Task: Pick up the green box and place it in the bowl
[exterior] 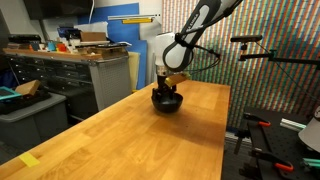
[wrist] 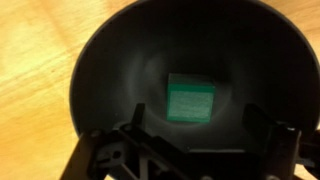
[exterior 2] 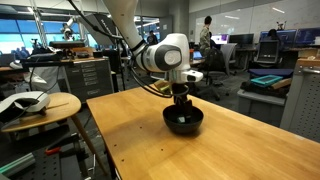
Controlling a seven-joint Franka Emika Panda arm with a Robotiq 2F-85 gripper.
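Note:
The black bowl [exterior: 167,102] stands on the wooden table near its far end and shows in both exterior views [exterior 2: 183,121]. In the wrist view the green box [wrist: 190,98] lies on the floor of the bowl [wrist: 95,70], a little off centre. My gripper [wrist: 198,135] reaches down into the bowl, open, with one finger on each side of the box and not touching it. In the second exterior view the box shows below the gripper [exterior: 168,88] [exterior 2: 181,100].
The wooden table [exterior: 150,140] stretches toward the camera, with a yellow tape strip [exterior: 29,160] at its near corner. A grey cabinet [exterior: 70,75] stands beside the table. A round side table [exterior 2: 40,105] with clutter and a camera stand [exterior: 265,50] are close by.

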